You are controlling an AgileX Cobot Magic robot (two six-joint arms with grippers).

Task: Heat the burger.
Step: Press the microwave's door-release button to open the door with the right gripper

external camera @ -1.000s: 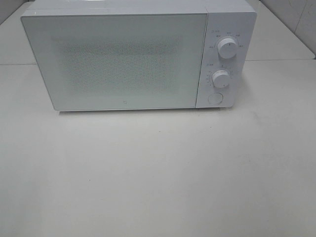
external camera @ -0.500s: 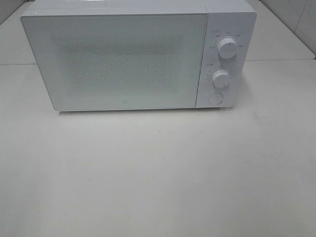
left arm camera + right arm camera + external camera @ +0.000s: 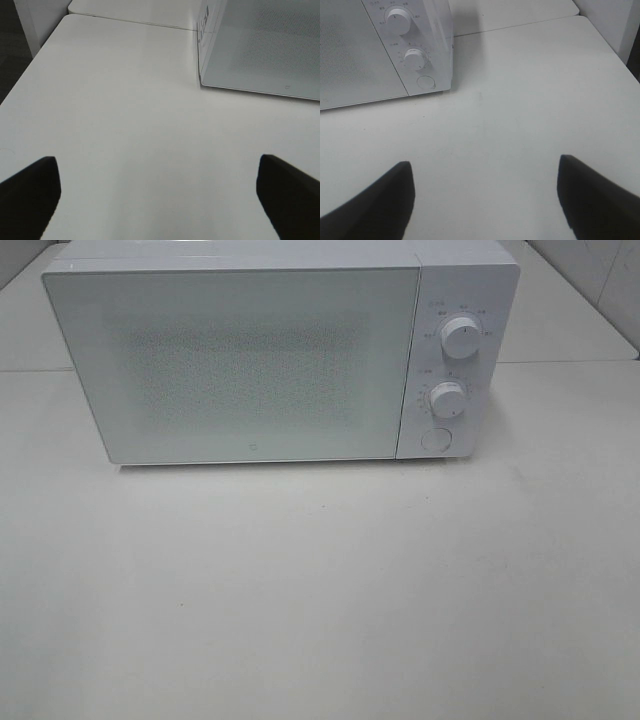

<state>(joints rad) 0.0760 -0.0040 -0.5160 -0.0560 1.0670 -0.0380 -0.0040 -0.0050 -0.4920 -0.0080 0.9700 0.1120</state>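
No burger in sight: none of the three views shows it. It may sit behind the frosted door (image 3: 240, 365) or off-frame; cannot tell which.

The white microwave (image 3: 280, 350) stands shut at the far side of the pale table (image 3: 320, 590), door flush w/ the body. On its right panel the upper dial (image 3: 461, 337) sits above the lower dial (image 3: 448, 400), w/ a round button (image 3: 435, 439) beneath both.

Neither arm shows in the overhead view. In the wrist views the left gripper (image 3: 157, 172) hangs over bare tabletop near the oven's left corner, fingers spread wide w/ nothing between them. The right gripper (image 3: 485, 165) hangs near the control panel side, likewise parted and empty, touching nothing.

Change: none. Over the past second the overhead view reads identical (door closed, dials at the same angle, tabletop bare in front). Judged from that, the arms are parked either ahead of the first move or after the last. Which one depends on where the burger is, and these pics don't settle it. If the bun is still outside, opening the door comes first.

Writing: small marks ring both dials, too small to read. A tiny logo mark (image 3: 250, 451) sits low on the door, centre; illegible. No brand name can be made out.
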